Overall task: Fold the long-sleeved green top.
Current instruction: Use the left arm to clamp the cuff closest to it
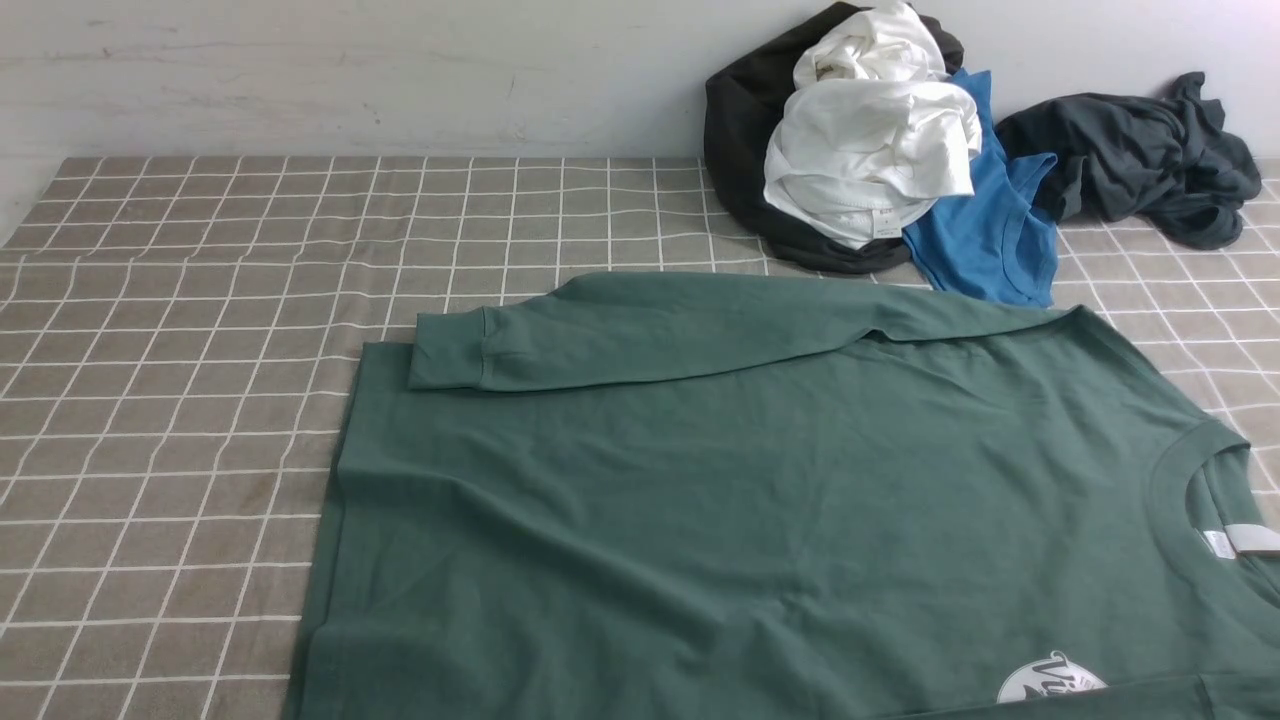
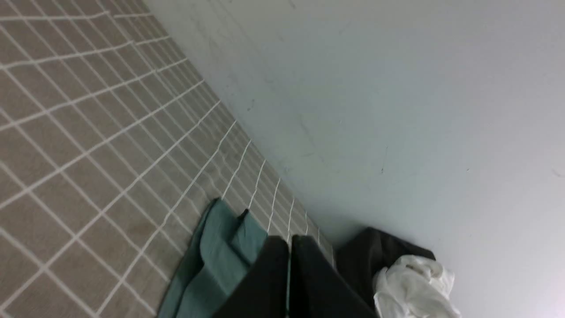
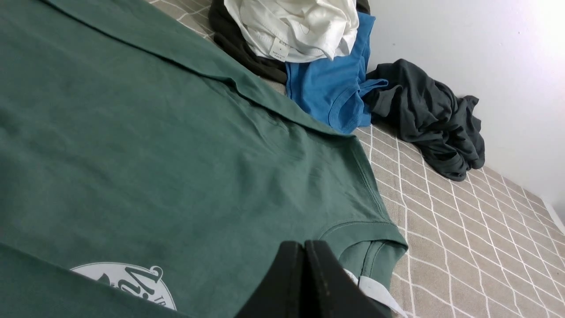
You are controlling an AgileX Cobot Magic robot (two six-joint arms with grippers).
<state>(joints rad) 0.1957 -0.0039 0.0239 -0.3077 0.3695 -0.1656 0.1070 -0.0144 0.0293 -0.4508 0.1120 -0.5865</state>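
The green long-sleeved top [image 1: 700, 500] is laid out across the bench [image 1: 150, 430], which is covered in a brown cloth patterned with a white grid. Its collar [image 1: 1175, 500] is turned toward the right side of the front view and its hem toward the left. The far sleeve [image 1: 640, 340] is folded in along the far edge of the body, with its ribbed cuff [image 1: 447, 350] laid near the hem's far corner. The other sleeve [image 1: 1120, 700] is seen in part at the near edge, where the round white printed logo [image 1: 1050, 678] is partly covered by it. A white neck label [image 1: 1218, 544] is shown inside the collar. Some soft creases are spread over the body of the top.

Beyond the top, a white garment [image 1: 875, 140] is heaped on a black one [image 1: 740, 120]. A bright blue shirt [image 1: 990, 220] is placed just beside them, and a crumpled dark charcoal-grey garment [image 1: 1140, 160] is bunched to its right. A pale wall [image 1: 350, 80] is seen behind.

The jaws of the left gripper [image 2: 295, 240] are clenched, with nothing seen to be held. The jaws of the right gripper [image 3: 310, 245] are likewise clenched and empty.
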